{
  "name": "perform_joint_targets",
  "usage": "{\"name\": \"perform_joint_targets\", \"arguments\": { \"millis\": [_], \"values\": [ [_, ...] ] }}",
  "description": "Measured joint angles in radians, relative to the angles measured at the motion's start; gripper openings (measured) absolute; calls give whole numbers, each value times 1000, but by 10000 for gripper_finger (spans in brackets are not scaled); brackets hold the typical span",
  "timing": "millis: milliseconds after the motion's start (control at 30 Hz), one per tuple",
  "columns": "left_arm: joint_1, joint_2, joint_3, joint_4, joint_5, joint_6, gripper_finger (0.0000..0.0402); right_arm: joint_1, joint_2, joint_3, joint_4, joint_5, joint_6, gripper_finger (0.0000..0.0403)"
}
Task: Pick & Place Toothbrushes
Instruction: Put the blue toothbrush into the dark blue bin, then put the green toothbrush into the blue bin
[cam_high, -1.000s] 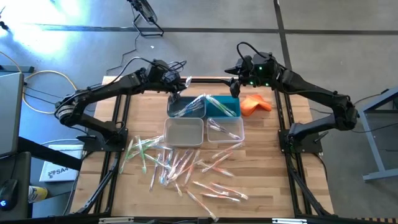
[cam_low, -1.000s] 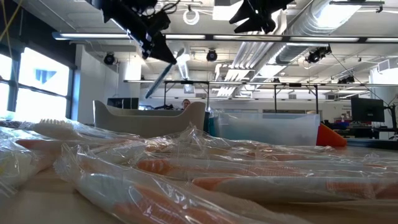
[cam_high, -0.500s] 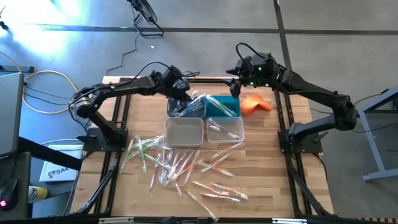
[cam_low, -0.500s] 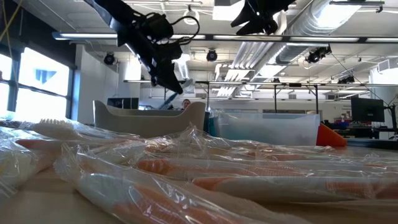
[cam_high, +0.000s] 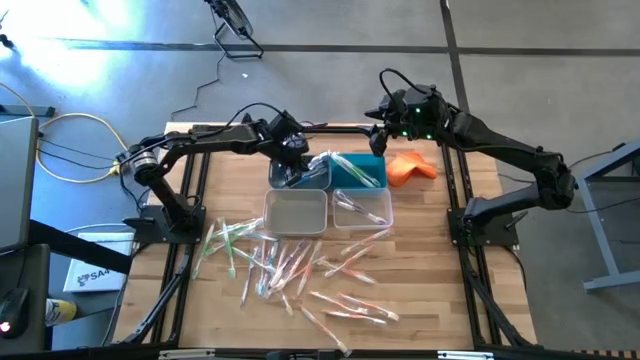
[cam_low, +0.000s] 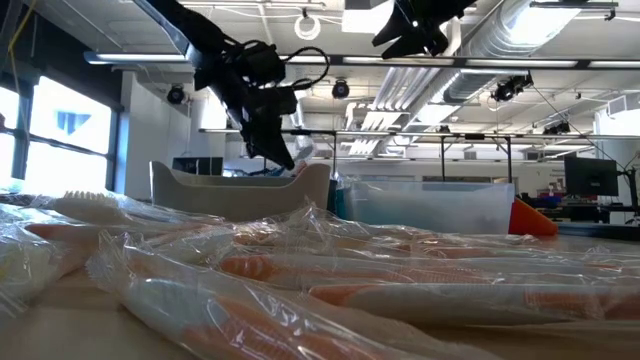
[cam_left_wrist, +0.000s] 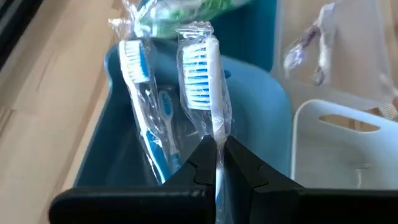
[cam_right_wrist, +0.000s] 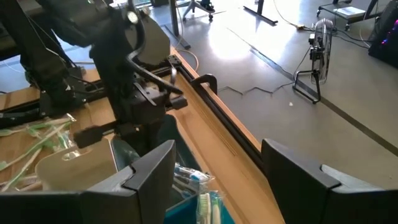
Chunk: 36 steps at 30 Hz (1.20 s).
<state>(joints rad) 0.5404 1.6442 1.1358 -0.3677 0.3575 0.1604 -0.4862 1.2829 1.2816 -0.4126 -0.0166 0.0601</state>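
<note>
Left gripper (cam_high: 297, 152) sits over the dark blue bin (cam_high: 283, 176) at roughly 12 o'clock on the bench (cam_high: 180, 290), jaws pinched tight on one wrapped toothbrush (cam_left_wrist: 206, 87) with blue-and-white bristles, brush head pointing away from the wrist camera. A second wrapped blue toothbrush (cam_left_wrist: 146, 124) leans inside that bin just beside the held one. Low view shows the same gripper (cam_low: 272, 140) dipped to just above the rim of the white bin (cam_low: 240, 190).

Right gripper (cam_high: 378, 118) hovers near the 1 o'clock edge of the bench, above the far side of the teal bin (cam_high: 360, 172), jaws spread wide, holding nothing. Orange cloth (cam_high: 412, 167) lies just beside the teal bin toward 2 o'clock.

A clear bin (cam_high: 362, 208) carries a few toothbrushes; the white bin (cam_high: 295, 212) next to it looks bare inside.

Loose toothbrushes (cam_high: 290, 265) are scattered across the bench from 9 through 6 to 4 o'clock, green ones toward 9, pinkish ones toward 5. More wrapped toothbrushes poke out of the blue and teal bins.
</note>
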Motion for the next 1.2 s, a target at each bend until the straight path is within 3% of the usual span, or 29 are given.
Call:
{"name": "perform_joint_targets", "arguments": {
  "millis": [267,600,767,1000,1200],
  "values": [
    [0,46,0,4,-2,-18,8,0,0,0,-2,0,0,231],
    [1,46,0,28,-9,-38,107,0,0,0,-3,0,0,231],
    [3,46,26,12,-10,-103,133,0,0,0,-4,0,-2,231],
    [3,45,171,-36,-12,-109,124,0,0,0,-5,0,-4,231],
    [4,41,279,-83,-11,-47,86,0,0,0,-54,29,-14,231]
  ]
}}
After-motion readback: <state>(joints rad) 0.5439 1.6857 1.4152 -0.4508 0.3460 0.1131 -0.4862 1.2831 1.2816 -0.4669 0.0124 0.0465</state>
